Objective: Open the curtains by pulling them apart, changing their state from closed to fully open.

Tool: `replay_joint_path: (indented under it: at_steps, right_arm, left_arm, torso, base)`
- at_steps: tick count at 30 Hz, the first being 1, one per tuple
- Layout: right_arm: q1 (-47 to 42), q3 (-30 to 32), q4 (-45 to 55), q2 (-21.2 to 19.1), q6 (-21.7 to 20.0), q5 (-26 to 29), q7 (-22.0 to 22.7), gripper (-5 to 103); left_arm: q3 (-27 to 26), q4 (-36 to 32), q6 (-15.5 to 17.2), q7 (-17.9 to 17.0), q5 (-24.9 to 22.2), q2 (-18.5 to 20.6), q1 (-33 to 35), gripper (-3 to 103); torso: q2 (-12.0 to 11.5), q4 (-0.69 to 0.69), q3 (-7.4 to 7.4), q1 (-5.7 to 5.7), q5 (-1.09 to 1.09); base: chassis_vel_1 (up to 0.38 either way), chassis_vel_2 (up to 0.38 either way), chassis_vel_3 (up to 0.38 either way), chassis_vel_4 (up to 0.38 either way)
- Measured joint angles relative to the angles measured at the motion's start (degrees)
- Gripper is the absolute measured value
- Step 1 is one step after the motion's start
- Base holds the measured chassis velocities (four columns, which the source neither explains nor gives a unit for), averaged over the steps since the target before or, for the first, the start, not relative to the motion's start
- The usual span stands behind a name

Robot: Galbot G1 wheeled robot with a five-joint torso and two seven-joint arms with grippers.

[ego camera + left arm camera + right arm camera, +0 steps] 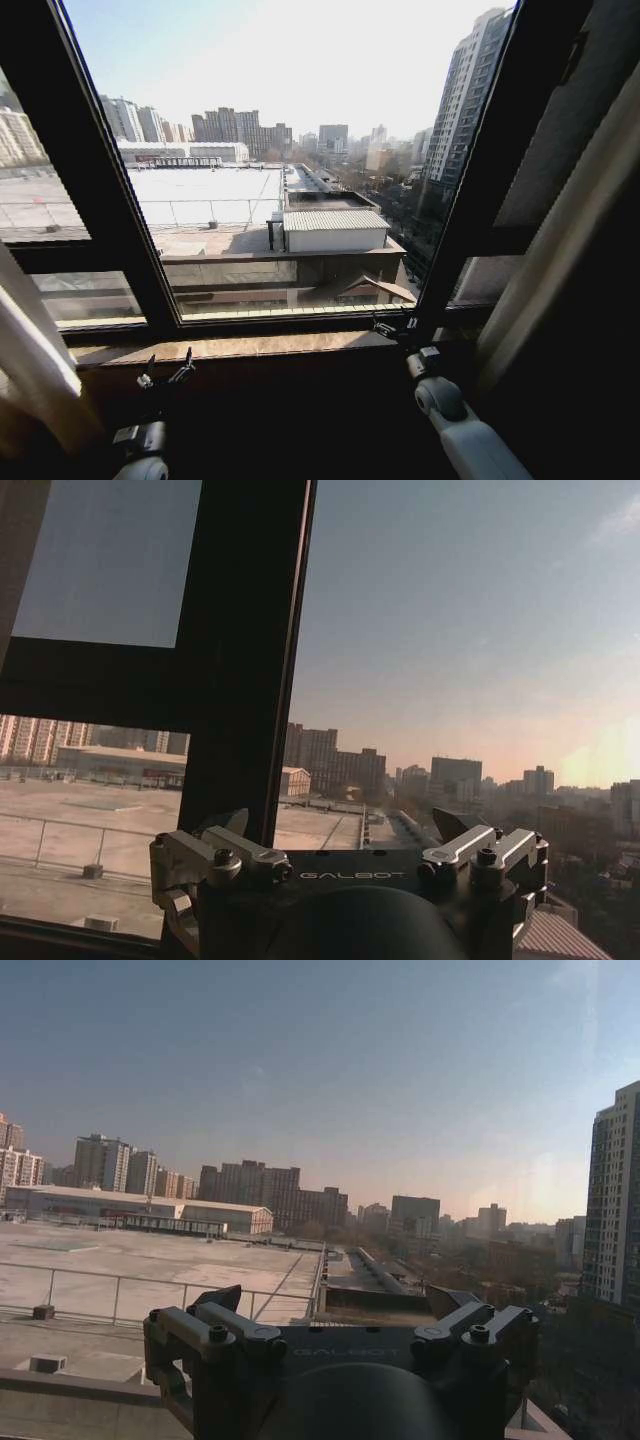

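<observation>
Curtains [35, 360] bunched aside, cut off; both pincers [165, 372] [397, 327] gape, empty.

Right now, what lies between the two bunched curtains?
In the head view, the bare window pane with its dark frame bars lies between the left curtain and the right curtain, sill below.

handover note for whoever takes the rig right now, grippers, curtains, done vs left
Left gripper: open, empty, low before the window sill, left of centre.
Right gripper: open, empty, at the sill's right end.
Curtains: left panel bunched at the far left edge, right panel gathered at the far right; neither touched by a gripper.
Done: window glass uncovered, city view clear.
Left: nothing obvious; curtains look fully apart.
</observation>
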Motion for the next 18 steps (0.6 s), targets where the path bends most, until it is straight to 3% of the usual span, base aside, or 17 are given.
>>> replay_joint_path:
  at_steps: [18]
  right_arm:
    - [0.0, 0.0, 0.0, 0.0, -0.01, 0.0, 0.0, 100]
  left_arm:
    - [0.0, 0.0, 0.0, -0.01, 0.0, 0.0, 0.0, 100]
  torso:
    - [0.0, 0.0, 0.0, 0.0, 0.0]
  base:
    - [0.354, 0.361, -0.359, -0.349]
